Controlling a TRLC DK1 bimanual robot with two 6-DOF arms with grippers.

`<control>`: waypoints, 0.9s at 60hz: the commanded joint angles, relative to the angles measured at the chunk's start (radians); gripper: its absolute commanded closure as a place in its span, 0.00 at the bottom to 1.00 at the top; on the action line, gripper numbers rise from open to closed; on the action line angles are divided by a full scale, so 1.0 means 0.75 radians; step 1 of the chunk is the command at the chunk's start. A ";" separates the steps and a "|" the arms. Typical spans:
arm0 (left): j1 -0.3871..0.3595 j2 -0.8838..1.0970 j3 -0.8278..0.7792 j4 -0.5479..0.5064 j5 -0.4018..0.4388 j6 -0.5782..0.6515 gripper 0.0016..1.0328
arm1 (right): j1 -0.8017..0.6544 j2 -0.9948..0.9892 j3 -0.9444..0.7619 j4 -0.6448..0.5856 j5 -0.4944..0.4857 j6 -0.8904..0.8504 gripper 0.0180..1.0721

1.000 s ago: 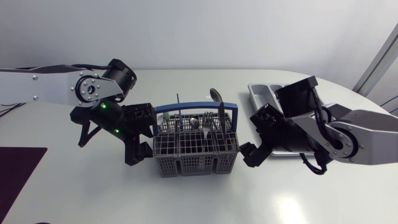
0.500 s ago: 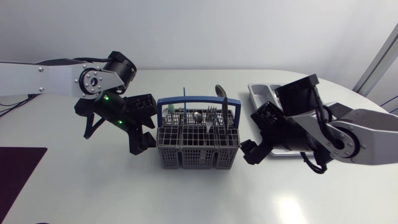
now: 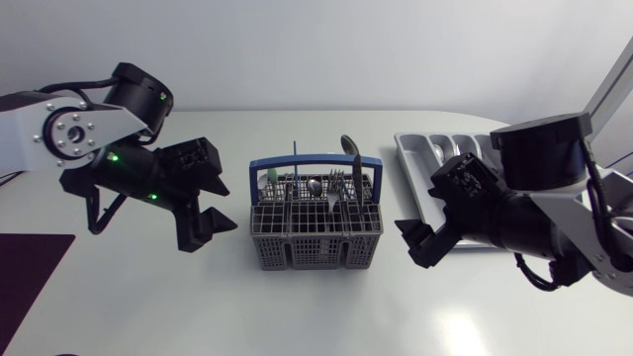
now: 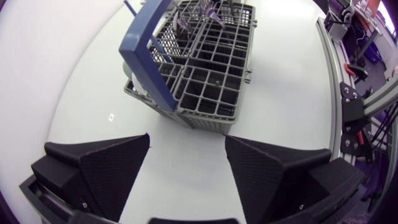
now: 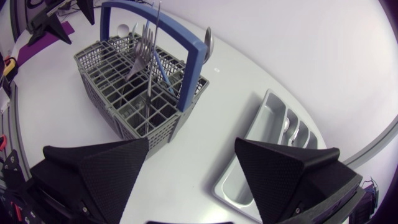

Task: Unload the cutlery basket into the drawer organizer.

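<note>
A grey mesh cutlery basket (image 3: 315, 235) with a blue handle (image 3: 315, 163) stands mid-table, with forks, spoons and a knife (image 3: 331, 188) upright in its far compartments. The silver drawer organizer (image 3: 420, 148) lies to its right, partly hidden by my right arm. My left gripper (image 3: 212, 194) hovers open just left of the basket, not touching it. My right gripper (image 3: 431, 212) hangs open to the basket's right, over the organizer's near end. The left wrist view has the basket (image 4: 205, 68) ahead of the open gripper (image 4: 186, 155). In the right wrist view, basket (image 5: 137, 93) and organizer (image 5: 273, 143) lie ahead of the open gripper (image 5: 189, 162).
A dark purple mat (image 3: 30, 282) lies at the table's front left. White tabletop stretches in front of the basket. The organizer's far compartments hold some cutlery (image 5: 292, 127).
Both arms have drawn away from the basket, the left one to the left and the right one to the right. The basket now stands free between them.
</note>
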State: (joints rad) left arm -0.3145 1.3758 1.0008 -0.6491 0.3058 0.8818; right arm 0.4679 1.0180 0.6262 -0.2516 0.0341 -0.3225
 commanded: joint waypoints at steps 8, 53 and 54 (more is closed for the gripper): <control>-0.061 -0.153 -0.095 0.064 0.024 -0.110 0.05 | 0.035 0.003 -0.013 -0.014 -0.091 -0.004 0.05; -0.127 -0.204 -0.224 0.278 0.124 -0.257 0.05 | 0.096 0.326 0.081 0.303 -0.195 0.103 0.30; -0.127 -0.204 -0.224 0.278 0.124 -0.255 0.05 | 0.096 0.326 0.075 0.313 -0.193 0.101 0.32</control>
State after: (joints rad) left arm -0.4099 1.2366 0.8642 -0.4507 0.3859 0.7094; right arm 0.5274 1.2423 0.6907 -0.0422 -0.1188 -0.2646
